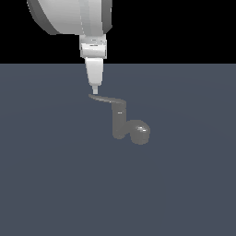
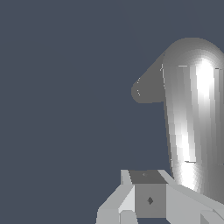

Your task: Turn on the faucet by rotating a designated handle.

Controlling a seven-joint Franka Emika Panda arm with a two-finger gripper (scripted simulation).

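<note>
The faucet (image 1: 119, 123) is a small glossy grey upright cylinder with a rounded spout (image 1: 140, 132) at its base, standing on the flat grey floor. Its handle (image 1: 105, 99) is a thin curved lever reaching from the cylinder's top toward the exterior view's left. My gripper (image 1: 94, 89) points straight down with its fingertips right at the handle's pointed tip; the fingers show as one narrow point with no gap and hold nothing. In the wrist view the faucet (image 2: 192, 118) takes up only the right part of the frame as a large shiny shape beside my fingers (image 2: 148, 197).
The white arm (image 1: 69, 16) hangs in from above at the back. A plain grey floor (image 1: 55, 184) surrounds the faucet, and nothing else stands on it.
</note>
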